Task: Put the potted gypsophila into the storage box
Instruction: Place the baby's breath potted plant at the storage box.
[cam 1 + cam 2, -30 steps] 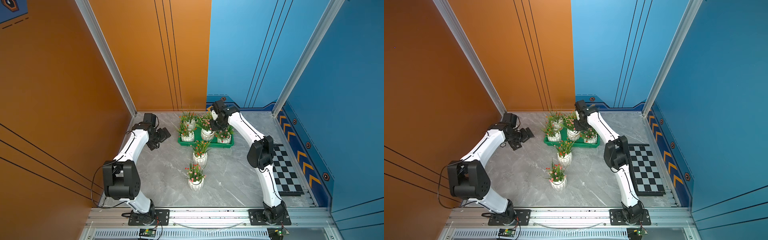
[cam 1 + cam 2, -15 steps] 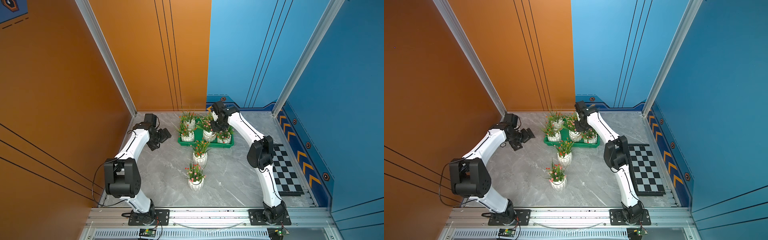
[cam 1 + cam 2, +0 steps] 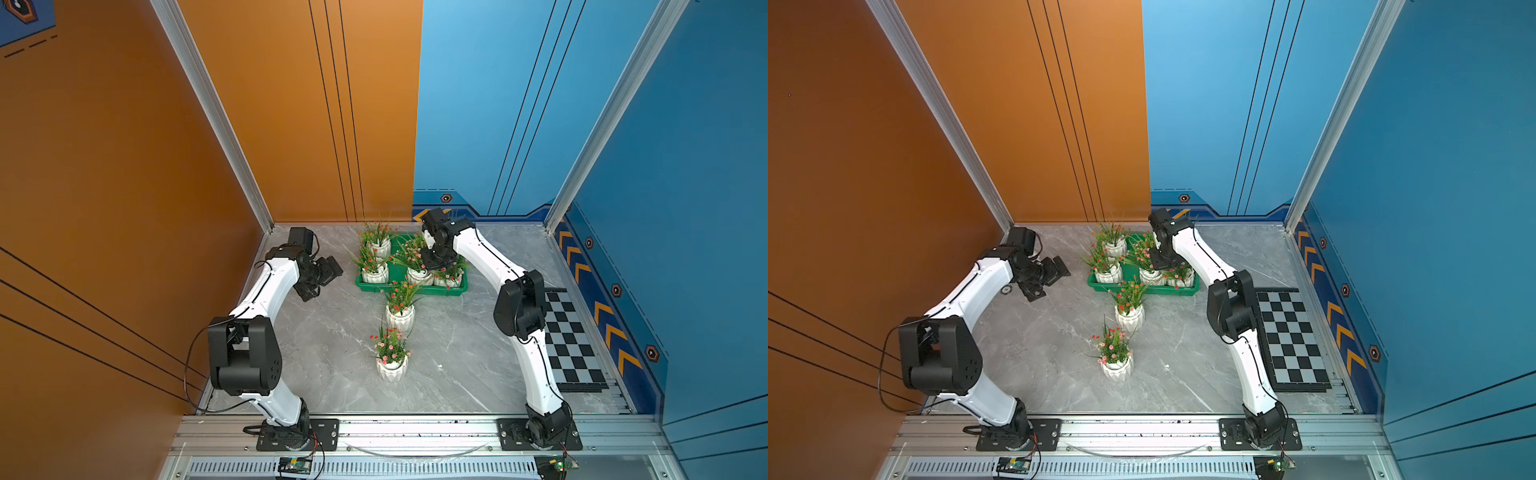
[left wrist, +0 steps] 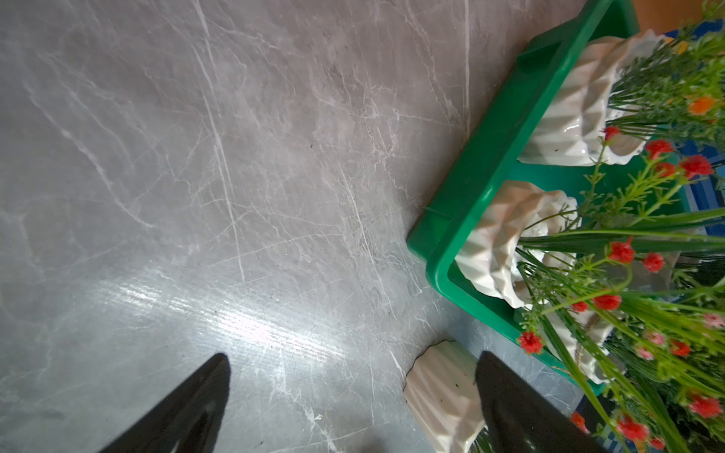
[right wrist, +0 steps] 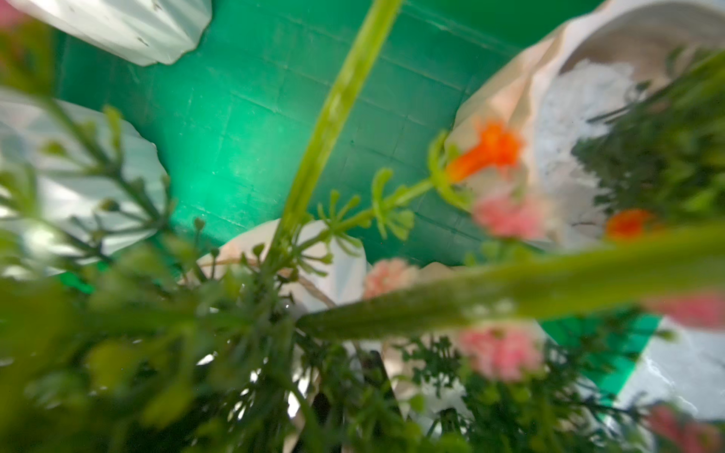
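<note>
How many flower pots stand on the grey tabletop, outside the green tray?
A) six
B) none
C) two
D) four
C: both top views show just two, the pot beside the tray and the pot nearest the robot's base, both outside the green tray.

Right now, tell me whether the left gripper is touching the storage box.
Apart. In a top view, a strip of bare table shows between the left gripper, jaws open, and the storage box.

Bright even light, top views sharp. Glare streak on floor near storage box. Right wrist: close gypsophila leaves badly blurred.
</note>
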`<action>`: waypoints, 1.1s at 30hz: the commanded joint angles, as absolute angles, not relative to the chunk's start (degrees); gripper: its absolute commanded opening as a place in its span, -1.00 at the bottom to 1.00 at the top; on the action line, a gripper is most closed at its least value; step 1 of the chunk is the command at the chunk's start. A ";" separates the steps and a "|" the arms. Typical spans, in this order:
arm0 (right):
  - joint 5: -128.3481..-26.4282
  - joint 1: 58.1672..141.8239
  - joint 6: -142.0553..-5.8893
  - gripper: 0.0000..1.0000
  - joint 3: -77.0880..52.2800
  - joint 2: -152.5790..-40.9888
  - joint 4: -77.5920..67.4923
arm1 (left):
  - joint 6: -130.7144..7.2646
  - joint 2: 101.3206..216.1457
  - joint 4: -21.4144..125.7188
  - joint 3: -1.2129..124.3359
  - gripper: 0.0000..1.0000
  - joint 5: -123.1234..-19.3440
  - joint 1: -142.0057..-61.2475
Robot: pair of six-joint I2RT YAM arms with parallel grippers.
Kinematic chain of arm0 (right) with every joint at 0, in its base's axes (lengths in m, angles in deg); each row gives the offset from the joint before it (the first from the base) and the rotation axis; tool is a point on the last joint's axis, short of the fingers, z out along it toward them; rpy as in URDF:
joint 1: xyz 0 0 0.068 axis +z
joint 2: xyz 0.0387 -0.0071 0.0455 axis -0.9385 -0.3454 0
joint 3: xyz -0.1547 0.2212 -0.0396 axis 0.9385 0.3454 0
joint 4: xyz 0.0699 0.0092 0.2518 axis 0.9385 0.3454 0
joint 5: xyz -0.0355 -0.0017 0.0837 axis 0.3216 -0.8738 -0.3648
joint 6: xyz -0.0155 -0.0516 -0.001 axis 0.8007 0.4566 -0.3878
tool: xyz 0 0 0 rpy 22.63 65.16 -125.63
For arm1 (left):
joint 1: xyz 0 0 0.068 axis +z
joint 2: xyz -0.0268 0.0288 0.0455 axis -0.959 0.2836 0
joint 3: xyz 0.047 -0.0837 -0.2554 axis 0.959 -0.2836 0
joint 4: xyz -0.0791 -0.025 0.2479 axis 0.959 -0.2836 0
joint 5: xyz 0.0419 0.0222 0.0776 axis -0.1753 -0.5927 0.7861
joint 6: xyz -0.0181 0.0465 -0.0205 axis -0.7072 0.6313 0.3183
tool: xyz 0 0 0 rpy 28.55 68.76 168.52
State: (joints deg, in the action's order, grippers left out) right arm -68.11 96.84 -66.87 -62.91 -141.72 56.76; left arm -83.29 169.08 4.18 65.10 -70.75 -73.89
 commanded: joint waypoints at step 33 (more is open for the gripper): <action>-68.12 95.15 -67.96 -0.50 -56.85 -138.00 56.11 | -82.76 168.47 3.61 66.64 0.97 -71.96 -74.25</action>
